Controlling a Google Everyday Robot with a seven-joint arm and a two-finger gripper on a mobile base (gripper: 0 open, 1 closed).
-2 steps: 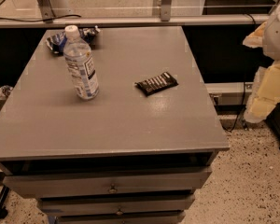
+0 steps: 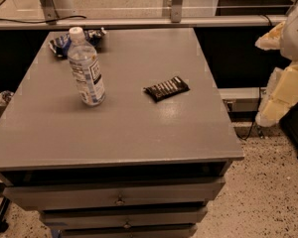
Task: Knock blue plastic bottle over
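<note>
Your gripper [image 2: 284,90] hangs beyond the right edge of the table [image 2: 139,133]; it is open. Well apart from it, the blue plastic bottle [image 2: 87,68] stands upright on the table's left side, with a black candy wrapper [image 2: 166,89] to its right.

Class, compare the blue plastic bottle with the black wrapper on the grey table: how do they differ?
The blue plastic bottle stands upright; the black wrapper lies flat. The bottle is clear, bluish, white-capped; the wrapper is dark and opaque. The bottle is the taller and sits left of the wrapper. Both rest on the grey table, apart from the gripper, which is off its right side.
</note>
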